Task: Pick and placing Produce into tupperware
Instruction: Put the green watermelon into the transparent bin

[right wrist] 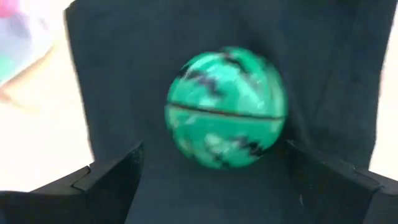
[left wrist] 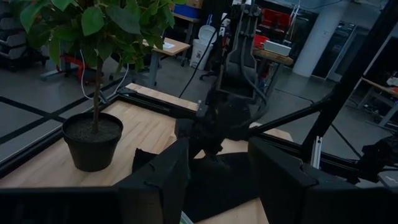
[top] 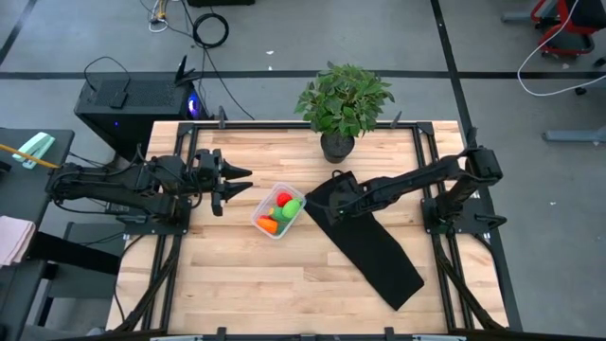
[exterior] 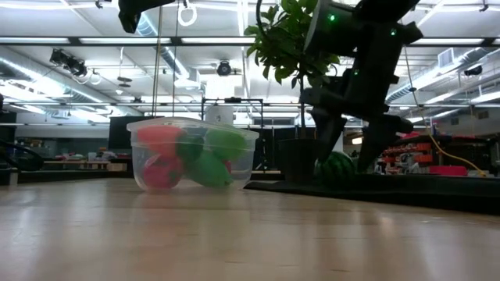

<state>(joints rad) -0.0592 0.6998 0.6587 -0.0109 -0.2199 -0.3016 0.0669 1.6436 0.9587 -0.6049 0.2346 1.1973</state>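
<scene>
The clear tupperware (top: 277,211) stands on the wooden table near its middle and holds several toy pieces, red, light green and orange; the low view (exterior: 191,154) shows them through its wall. A dark green round piece (right wrist: 225,107) rests on the black mat and also shows in the low view (exterior: 337,167). My right gripper (right wrist: 224,186) is open just above the mat, one finger on either side of the piece without touching it. In the high view, my right gripper (top: 327,203) hides the piece. My left gripper (top: 237,180) is open and empty, left of the tupperware.
A long black mat (top: 374,248) lies slanting from the table's middle toward the near right. A leafy potted plant (top: 341,104) stands at the table's far edge, behind the mat's far end. Bare wood (top: 237,275) lies on the near side of the tupperware.
</scene>
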